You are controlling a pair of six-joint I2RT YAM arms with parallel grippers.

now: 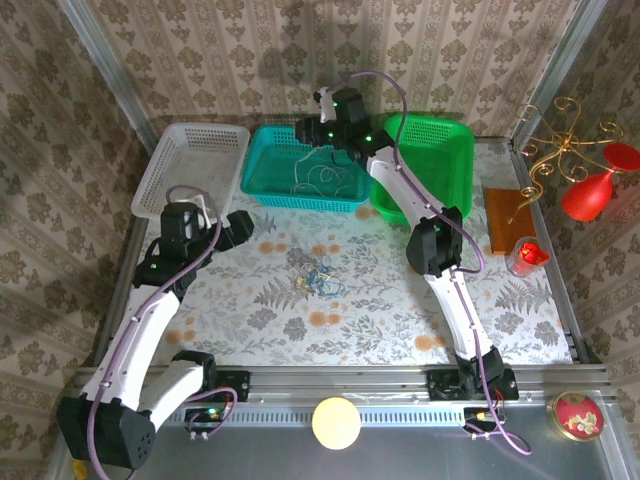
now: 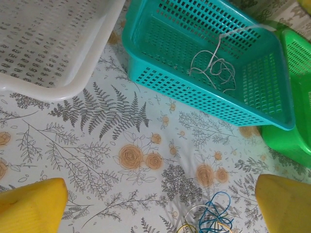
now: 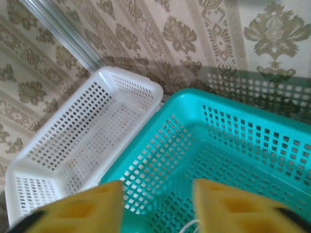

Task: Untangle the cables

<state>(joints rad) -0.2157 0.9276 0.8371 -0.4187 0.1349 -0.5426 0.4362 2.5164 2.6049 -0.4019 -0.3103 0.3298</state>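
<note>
Light, limp, snag-prone cables (image 2: 210,222) lie just ahead of the left gripper (image 2: 160,201), its jaws wide apart. An outer blue loop looks easiest to pinch. The right gripper (image 3: 158,206) jaws are also apart.

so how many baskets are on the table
3: a white basket at the back left, a teal basket beside it holding a white cable, and a green basket right of that.

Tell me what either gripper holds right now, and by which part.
Nothing, it seems. The left gripper hangs open near the tangled cables; the right gripper is open over the teal basket, where a white cable lies.
</note>
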